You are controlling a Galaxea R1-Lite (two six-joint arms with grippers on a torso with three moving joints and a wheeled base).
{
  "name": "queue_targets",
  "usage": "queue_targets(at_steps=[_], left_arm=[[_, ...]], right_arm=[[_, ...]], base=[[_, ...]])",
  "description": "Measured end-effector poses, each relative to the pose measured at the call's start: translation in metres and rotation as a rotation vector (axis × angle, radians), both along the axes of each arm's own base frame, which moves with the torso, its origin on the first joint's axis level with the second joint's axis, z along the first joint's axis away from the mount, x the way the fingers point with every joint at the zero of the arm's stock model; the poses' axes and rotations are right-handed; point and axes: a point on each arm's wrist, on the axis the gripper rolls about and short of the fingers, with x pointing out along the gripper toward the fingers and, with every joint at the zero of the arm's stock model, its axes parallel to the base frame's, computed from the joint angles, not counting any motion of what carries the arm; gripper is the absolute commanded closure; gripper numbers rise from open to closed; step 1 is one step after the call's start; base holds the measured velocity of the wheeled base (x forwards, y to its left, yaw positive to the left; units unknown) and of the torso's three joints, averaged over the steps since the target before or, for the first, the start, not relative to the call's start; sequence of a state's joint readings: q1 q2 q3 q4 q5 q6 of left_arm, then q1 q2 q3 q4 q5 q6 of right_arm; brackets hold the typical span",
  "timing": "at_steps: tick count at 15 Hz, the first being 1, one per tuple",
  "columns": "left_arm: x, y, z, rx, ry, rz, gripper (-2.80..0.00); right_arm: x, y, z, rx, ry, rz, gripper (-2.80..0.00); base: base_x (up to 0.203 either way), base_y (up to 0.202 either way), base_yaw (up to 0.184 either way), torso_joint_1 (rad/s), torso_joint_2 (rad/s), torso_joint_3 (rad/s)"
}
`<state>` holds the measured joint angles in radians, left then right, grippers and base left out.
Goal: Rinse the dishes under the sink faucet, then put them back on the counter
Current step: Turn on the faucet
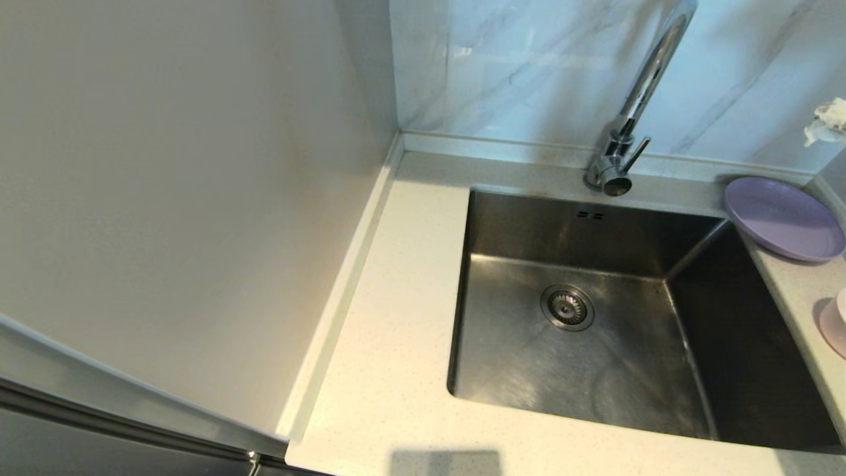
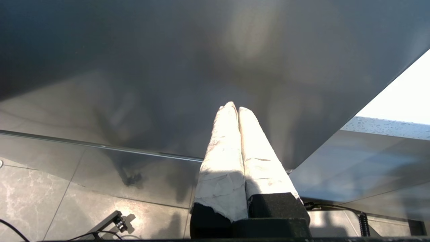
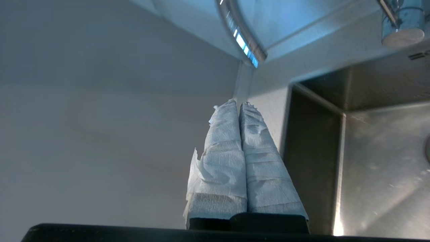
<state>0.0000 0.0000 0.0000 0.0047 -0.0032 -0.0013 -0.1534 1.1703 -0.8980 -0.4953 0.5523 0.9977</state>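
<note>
The lavender plate [image 1: 783,218] lies on the counter [image 1: 390,317] at the sink's far right corner. The pale pink dish [image 1: 834,324] sits nearer on the same side, cut off by the picture's edge. The chrome faucet [image 1: 628,125] rises behind the steel sink [image 1: 502,225], which holds no dish. My right gripper [image 3: 239,103], its fingers wrapped in white tissue, is shut on nothing and hangs over the sink side, facing the left wall. My left gripper [image 2: 234,107], also wrapped, is shut and empty, parked low beside a dark glossy panel.
A round strainer drain [image 1: 567,307] sits in the basin floor. A plain wall closes off the counter's left side and marble backs it. The wrapped fingertips of my right gripper show at the far right edge. Floor tiles and cables [image 2: 111,225] lie below the left gripper.
</note>
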Motion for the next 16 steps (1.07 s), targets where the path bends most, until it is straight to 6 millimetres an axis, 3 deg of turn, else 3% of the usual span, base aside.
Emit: queue_targets(at_steps=[4,8,13,16], left_arm=[[0.000,0.000,0.000,0.000,0.000,0.000,0.00],[0.000,0.000,0.000,0.000,0.000,0.000,0.00],[0.000,0.000,0.000,0.000,0.000,0.000,0.00],[0.000,0.000,0.000,0.000,0.000,0.000,0.00]], right_arm=[[0.043,-0.031,0.006,0.036,-0.051,0.026,0.00],[0.091,-0.058,-0.008,-0.059,-0.147,-0.006,0.00],[0.145,-0.079,-0.025,-0.199,-0.183,-0.064,0.00],[0.171,-0.085,-0.031,-0.239,-0.152,-0.183,0.00]], base=[[0.000,0.000,0.000,0.000,0.00,0.000],[0.000,0.000,0.000,0.000,0.00,0.000],[0.000,0.000,0.000,0.000,0.00,0.000],[0.000,0.000,0.000,0.000,0.00,0.000]])
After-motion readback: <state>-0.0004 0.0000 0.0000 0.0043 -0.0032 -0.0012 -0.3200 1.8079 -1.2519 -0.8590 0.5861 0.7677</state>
